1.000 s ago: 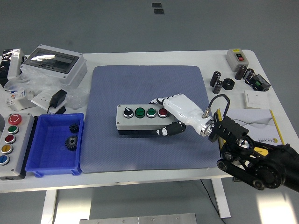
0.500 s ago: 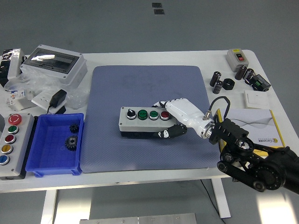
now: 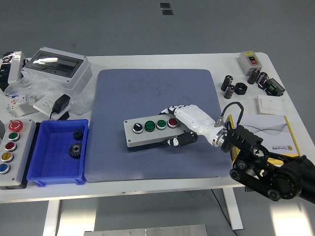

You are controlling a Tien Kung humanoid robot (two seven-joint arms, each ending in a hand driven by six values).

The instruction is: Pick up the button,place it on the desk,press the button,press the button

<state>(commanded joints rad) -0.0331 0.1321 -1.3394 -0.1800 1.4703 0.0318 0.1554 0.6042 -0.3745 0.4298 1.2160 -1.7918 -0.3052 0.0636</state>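
A grey button box (image 3: 150, 132) with a black knob, two green buttons and a red button lies on the blue-grey mat (image 3: 157, 93), its right end swung toward the far side. My right hand (image 3: 178, 124) is shut on the box's right end, white fingers (image 3: 172, 108) over its far edge and the dark thumb against its near side. The black right arm (image 3: 266, 167) comes in from the lower right. No left arm shows.
A blue bin (image 3: 56, 169) with two black gears sits left of the mat, a second grey button box (image 3: 14, 152) to the left of it. A clear-lidded enclosure (image 3: 58, 66) stands back left. Black cylinders (image 3: 231, 86), a small switch box (image 3: 250, 60) and a booklet (image 3: 268, 129) lie right.
The right hand has turned the button box counter-clockwise on the mat, so its right end now lies farther back; the hand stays closed on it.
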